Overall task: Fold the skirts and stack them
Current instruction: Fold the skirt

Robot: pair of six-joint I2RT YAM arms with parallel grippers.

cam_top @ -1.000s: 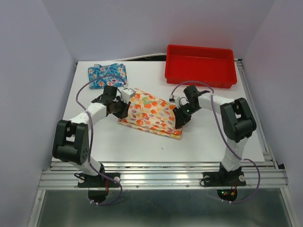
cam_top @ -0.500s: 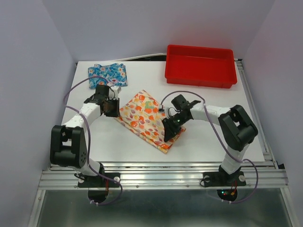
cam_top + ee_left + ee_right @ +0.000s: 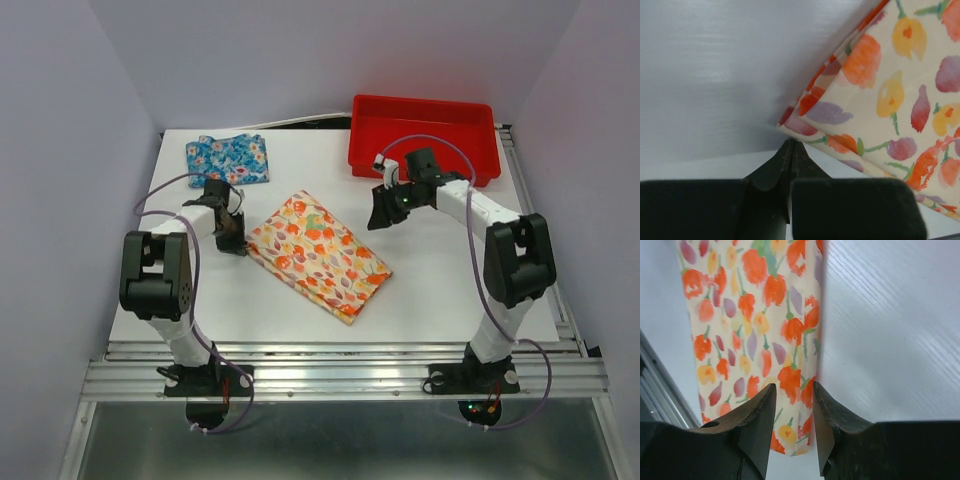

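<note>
The cream-yellow skirt (image 3: 318,255) with orange and red flowers lies folded flat in the middle of the table. The blue floral skirt (image 3: 228,157) lies folded at the back left. My left gripper (image 3: 238,245) is shut and empty, low on the table, its tips just at the cream skirt's left corner (image 3: 805,112). In the left wrist view the shut gripper (image 3: 790,146) points at that corner. My right gripper (image 3: 380,216) is open and empty, raised over the table right of the cream skirt. In the right wrist view the open gripper (image 3: 795,390) hangs above the skirt's edge (image 3: 750,315).
A red plastic tray (image 3: 420,172) stands at the back right, just behind my right gripper. A white cable (image 3: 300,122) runs along the table's back edge. The table's metal rail (image 3: 340,375) runs along the front.
Both grippers held the cream skirt, swung it round and let it go. The right gripper rose and moved back towards the red tray. The left gripper drew back to the skirt's left corner.
</note>
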